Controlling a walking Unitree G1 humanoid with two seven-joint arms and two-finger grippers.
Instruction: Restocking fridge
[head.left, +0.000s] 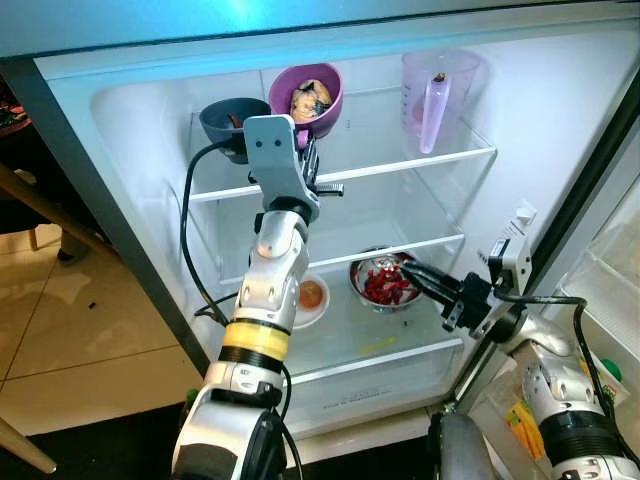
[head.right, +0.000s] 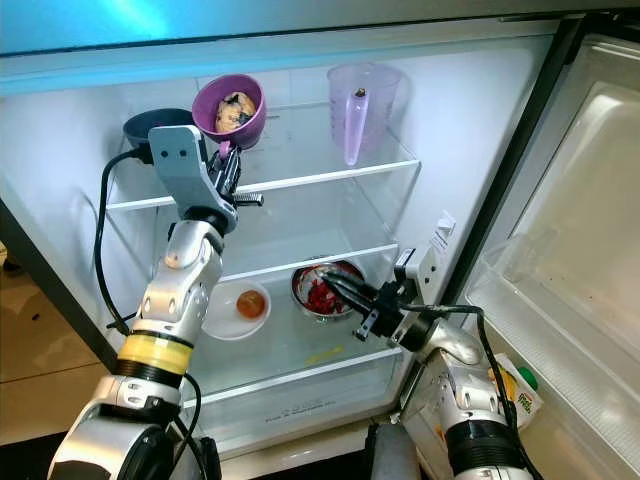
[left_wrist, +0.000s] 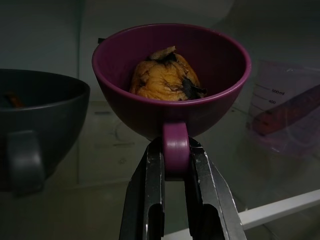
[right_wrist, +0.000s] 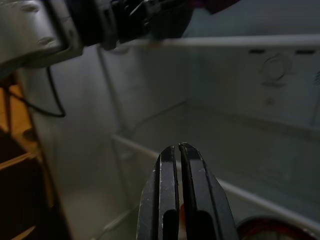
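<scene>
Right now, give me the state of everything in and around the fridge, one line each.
Fridge door: open.
Purple bowl: held by its handle, holds food.
Left gripper: shut on the bowl's handle.
Right gripper: shut, empty, near the metal bowl.
Grey bowl: on top shelf.
Measuring jug: upright, top shelf.
Metal bowl: holds red food.
White dish: holds something orange.

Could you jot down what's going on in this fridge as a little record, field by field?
Place: open fridge, glass shelves
Left tool: shut on the purple bowl's handle, at the top shelf
Purple bowl: holds brownish food
Grey bowl: beside it, top shelf
Measuring jug: top shelf, right
Right tool: shut, holding nothing, by the steel bowl
Steel bowl: red food, lower shelf
White dish: lower shelf
</scene>
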